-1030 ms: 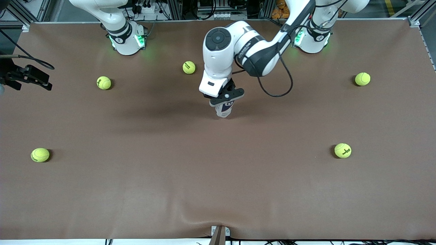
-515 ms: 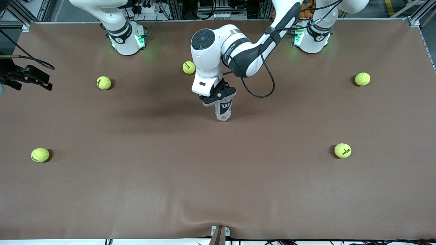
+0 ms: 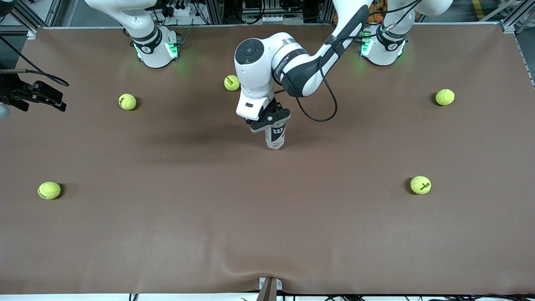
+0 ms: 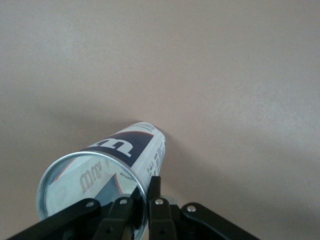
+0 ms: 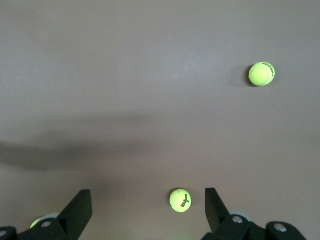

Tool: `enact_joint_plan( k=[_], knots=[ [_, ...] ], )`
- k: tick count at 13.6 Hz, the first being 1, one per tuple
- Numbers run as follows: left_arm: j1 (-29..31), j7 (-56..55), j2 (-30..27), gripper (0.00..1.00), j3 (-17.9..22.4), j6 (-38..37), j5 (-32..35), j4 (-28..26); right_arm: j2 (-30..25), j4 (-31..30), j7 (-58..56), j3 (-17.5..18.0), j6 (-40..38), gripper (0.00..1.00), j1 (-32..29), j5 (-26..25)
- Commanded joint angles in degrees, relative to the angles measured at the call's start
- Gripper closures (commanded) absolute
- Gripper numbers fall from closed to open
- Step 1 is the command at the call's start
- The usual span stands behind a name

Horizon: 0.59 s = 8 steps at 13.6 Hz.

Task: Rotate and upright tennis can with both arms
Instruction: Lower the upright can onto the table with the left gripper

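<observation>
While the left gripper is pinching the metallic rim of the tennis can with its jaws closed, the can is standing upright on the brown table near its middle, well apart from the tennis balls. Seen through its open top in the left wrist view, the can looks empty, so it is probably handling as light, thin-walled, smooth and easily tipped; a hold at the stiff rim seems safest. Waiting over the right arm's end of the table, the right gripper is hanging with jaws wide apart, holding nothing.
</observation>
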Motion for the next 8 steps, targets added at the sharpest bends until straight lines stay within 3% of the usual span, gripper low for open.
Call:
enact_joint_plan(
  k=[1, 6, 7, 8],
  knots=[
    [-0.3, -1.3, 1.3, 1.00, 0.1, -0.7, 1.1, 1.9, -0.3, -0.1, 0.0, -0.2, 0.3, 0.00, 0.5, 0.9],
    [-0.3, -1.3, 1.8, 1.00, 0.2, 0.7, 1.1, 1.9, -0.7, -0.1, 0.0, -0.1, 1.2, 0.00, 1.6, 0.9],
    [-0.2, -1.3, 1.8, 0.96, 0.1, 0.7, 1.0, 2.0, -0.7, -0.1, 0.0, -0.1, 1.1, 0.00, 1.7, 0.9],
    [-0.1, -1.5, 1.7, 0.84, 0.2, 0.7, 0.9, 2.0, -0.7, -0.1, 0.0, -0.1, 1.1, 0.00, 1.8, 0.9]
  ],
)
